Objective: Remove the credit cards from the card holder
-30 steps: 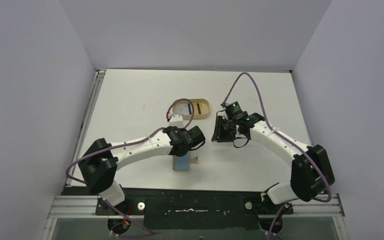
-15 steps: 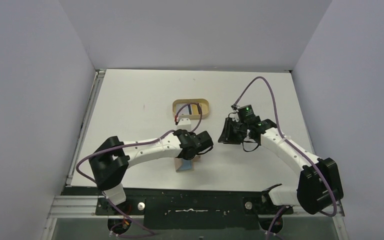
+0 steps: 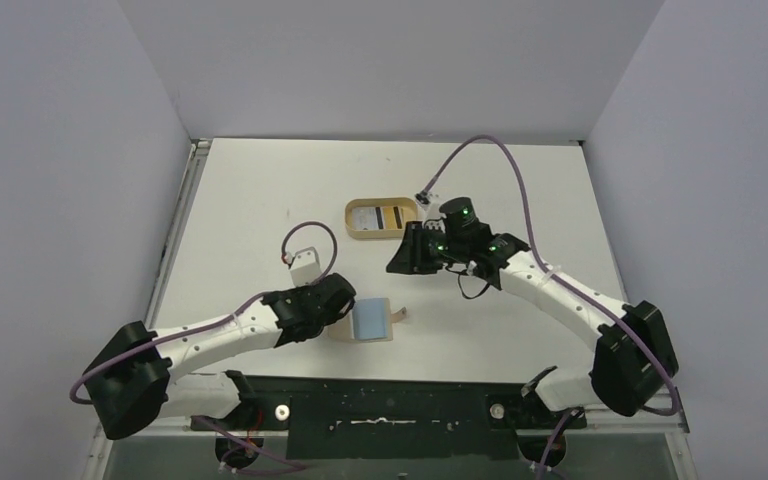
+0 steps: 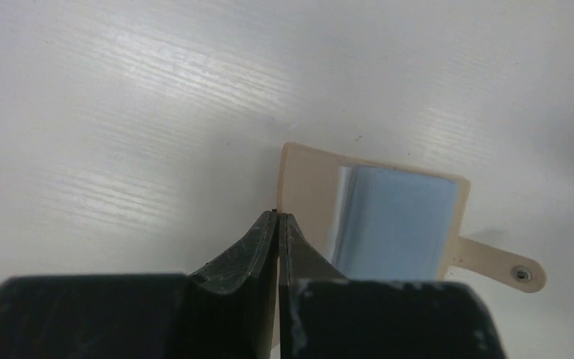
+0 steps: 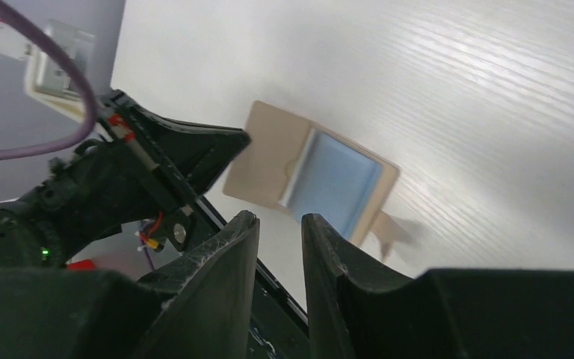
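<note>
The card holder [image 3: 342,326] lies open and flat on the table [image 3: 250,200], towards the near edge. A light blue card [image 3: 370,320] sits in its right half, and its closing tab [image 3: 400,314] sticks out to the right. The left gripper [image 3: 343,314] has its fingers pressed together with the holder's left edge between them. Farther off, the oval tray [image 3: 383,237] holds a card with yellow-orange bands [image 3: 382,217]. The right gripper [image 3: 405,258] hangs just right of the tray, jaws slightly apart and empty.

Nothing legible, tray card [image 3: 384,217] print seemingly blurred
</note>
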Tool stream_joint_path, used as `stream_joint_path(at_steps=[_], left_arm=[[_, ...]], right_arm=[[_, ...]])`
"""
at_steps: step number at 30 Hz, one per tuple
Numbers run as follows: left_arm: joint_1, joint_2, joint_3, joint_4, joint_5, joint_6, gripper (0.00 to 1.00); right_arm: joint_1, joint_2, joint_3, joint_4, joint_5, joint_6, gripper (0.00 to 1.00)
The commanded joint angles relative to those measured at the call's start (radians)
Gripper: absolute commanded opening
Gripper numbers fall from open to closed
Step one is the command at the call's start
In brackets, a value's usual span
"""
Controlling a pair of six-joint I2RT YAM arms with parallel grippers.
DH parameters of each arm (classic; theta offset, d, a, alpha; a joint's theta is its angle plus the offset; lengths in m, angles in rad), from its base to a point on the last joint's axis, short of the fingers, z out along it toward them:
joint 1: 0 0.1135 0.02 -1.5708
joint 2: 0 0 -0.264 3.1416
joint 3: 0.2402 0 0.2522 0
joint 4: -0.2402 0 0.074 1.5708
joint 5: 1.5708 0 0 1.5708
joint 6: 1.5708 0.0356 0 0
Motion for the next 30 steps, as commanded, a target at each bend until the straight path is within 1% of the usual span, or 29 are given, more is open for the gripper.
stream_joint_path(at_steps=[1,4,6,13,18,24,30], left_arm=[[0.033,-0.067,-0.101,0.18,0.059,-0.005,0.0],[0.04,-0.057,-0.124,0.187,0.057,-0.003,0.0],[0.041,-0.04,-0.123,0.178,0.048,-0.003,0.0],[0.04,0.053,-0.116,0.13,0.012,-0.021,0.0],[0.038,0.109,-0.125,0.093,-0.007,-0.049,0.0],[0.041,0.13,-0.156,0.11,0.005,-0.069,0.0],[0.047,0.127,-0.188,0.133,0.019,-0.077,0.0]], right_arm=[[0.101,0.105,0.071,0.204,-0.005,0.106,0.29],[0.125,0.198,0.082,0.291,-0.036,0.192,0.29],[0.139,0.238,0.079,0.316,-0.032,0.238,0.28],[0.198,0.348,0.092,0.265,0.008,0.269,0.29],[0.247,0.419,0.118,0.284,0.008,0.309,0.3],[0.293,0.486,0.136,0.284,0.017,0.334,0.3],[0.302,0.494,0.107,0.249,0.045,0.315,0.29]])
